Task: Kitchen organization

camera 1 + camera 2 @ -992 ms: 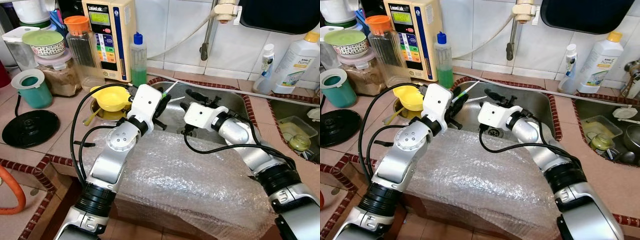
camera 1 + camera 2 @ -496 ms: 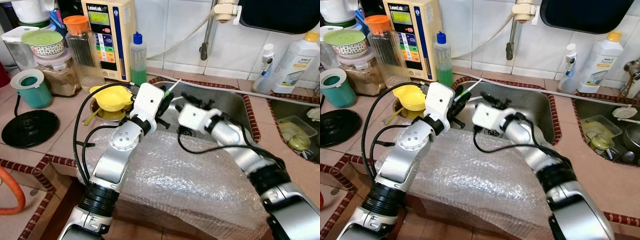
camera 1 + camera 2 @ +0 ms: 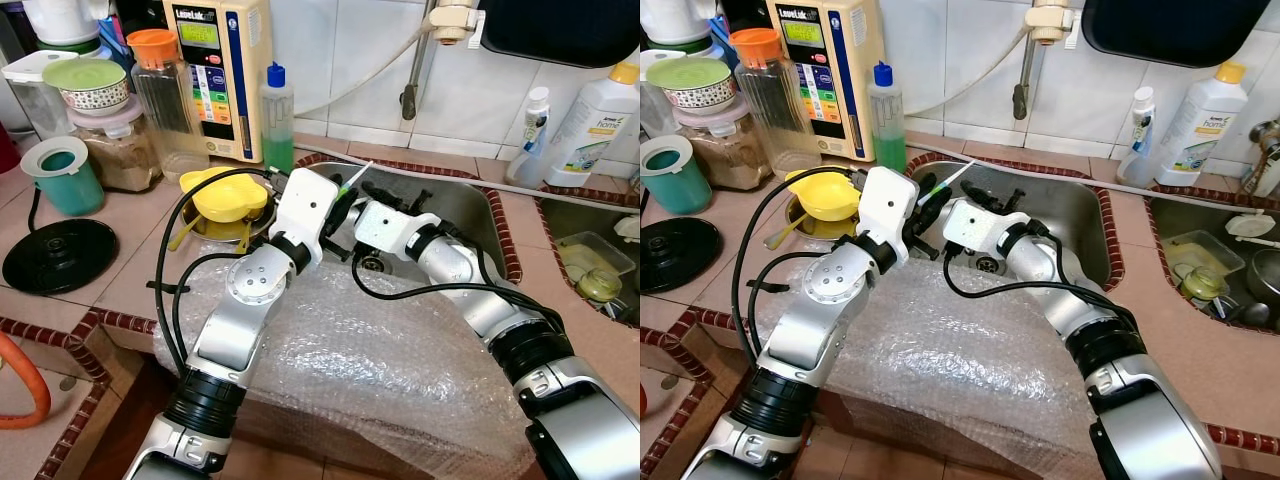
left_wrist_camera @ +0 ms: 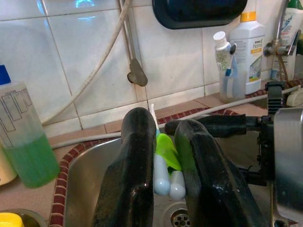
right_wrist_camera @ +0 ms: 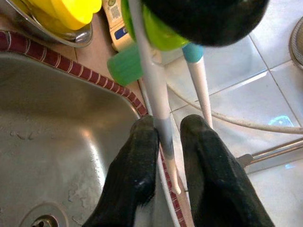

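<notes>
Left eye view, from the left: on the tiled surface (image 3: 120, 260) a teal cup (image 3: 62, 175) stands open, its contents unseen; behind it a jar (image 3: 122, 152) holds brown grains, with a patterned bowl (image 3: 88, 86) stacked on top, and an orange-capped bottle (image 3: 165, 95) looks empty. Nearer the sink, a yellow lid-like piece (image 3: 228, 193) sits in a steel bowl (image 3: 205, 222). A dispenser bottle (image 3: 277, 115) holds green liquid.

Over the sink (image 3: 470, 205), the left pincer (image 4: 163, 156) is clamped on a pair of white training chopsticks with green finger rings. The right pincer (image 5: 165, 142) has its fingers set on either side of one white stem (image 5: 156, 101), nearly closed on it; whether it grips firmly I cannot tell.

This looks like a hand-over. To do it well, the right should pinch fully before the left loosens, then draw the pair straight along its length so it is not dragged loose into the sink.

At far right, a plastic tub (image 3: 590, 262) holds a small jar.
</notes>
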Tool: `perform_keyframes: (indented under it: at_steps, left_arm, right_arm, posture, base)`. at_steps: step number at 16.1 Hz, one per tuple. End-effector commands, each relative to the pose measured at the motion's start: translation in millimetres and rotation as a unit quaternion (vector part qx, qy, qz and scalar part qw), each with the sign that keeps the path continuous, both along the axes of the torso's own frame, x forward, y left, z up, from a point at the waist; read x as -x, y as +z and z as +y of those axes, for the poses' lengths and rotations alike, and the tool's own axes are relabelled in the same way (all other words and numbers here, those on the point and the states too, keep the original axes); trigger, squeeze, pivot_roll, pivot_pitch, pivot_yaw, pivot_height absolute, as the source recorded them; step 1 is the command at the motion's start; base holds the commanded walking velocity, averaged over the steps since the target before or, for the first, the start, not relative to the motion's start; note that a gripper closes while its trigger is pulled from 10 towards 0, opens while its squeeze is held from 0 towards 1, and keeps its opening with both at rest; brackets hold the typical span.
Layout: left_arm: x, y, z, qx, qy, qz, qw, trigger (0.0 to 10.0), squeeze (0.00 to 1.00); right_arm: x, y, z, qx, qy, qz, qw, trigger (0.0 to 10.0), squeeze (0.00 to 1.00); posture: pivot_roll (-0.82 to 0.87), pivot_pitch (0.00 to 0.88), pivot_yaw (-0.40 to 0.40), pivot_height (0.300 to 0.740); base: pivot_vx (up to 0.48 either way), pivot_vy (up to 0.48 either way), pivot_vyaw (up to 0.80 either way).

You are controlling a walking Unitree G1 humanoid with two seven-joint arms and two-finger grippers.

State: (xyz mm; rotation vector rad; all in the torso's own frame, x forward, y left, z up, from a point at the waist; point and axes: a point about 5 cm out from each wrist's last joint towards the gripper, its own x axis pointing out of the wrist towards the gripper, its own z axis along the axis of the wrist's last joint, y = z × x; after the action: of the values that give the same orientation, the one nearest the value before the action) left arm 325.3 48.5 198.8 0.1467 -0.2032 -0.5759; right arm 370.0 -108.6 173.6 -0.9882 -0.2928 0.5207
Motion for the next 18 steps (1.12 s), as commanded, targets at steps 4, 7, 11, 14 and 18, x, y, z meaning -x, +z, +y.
perform_keyframes:
  at_steps: [4, 7, 11, 14, 18]
  left_arm:
    - [1.4, 4.1, -0.7, 0.002, 0.0, -0.005, 1.0, 1.5, 0.0]
    - [2.7, 2.9, -2.3, 0.006, -0.004, -0.002, 1.0, 2.2, 0.0]
    - [4.7, 0.2, -4.1, 0.013, -0.011, 0.005, 1.0, 10.0, 1.0]
    - [5.4, -0.5, -1.9, 0.02, -0.01, 0.006, 1.0, 10.0, 1.0]
    - [7.0, 2.5, 5.8, 0.047, 0.003, 0.002, 0.999, 10.0, 1.0]
  right_arm:
    - [-4.7, 5.1, -8.0, -0.006, -0.02, -0.007, 1.0, 0.0, 0.0]
    - [-4.0, 3.7, -9.1, -0.009, -0.021, -0.005, 1.0, 0.0, 0.0]
    - [-4.6, 3.5, -10.1, -0.011, -0.022, -0.006, 1.0, 0.0, 0.0]
    - [-6.6, 3.1, -10.9, -0.009, -0.025, -0.003, 1.0, 0.0, 0.0]
    - [-12.0, 6.9, -13.9, -0.001, -0.031, -0.005, 0.999, 0.0, 0.0]
  posture:
    - [0.03, 0.0, -0.023, 0.74]
    - [0.03, 0.0, -0.023, 0.74]
    - [0.03, 0.0, -0.026, 0.74]
    - [0.03, 0.0, -0.023, 0.74]
    - [0.04, 0.0, -0.018, 0.74]
  base:
    - [0.0, 0.0, 0.0]
    - [0.0, 0.0, 0.0]
    - [0.0, 0.0, 0.0]
    - [0.0, 0.0, 0.0]
    - [0.0, 0.0, 0.0]
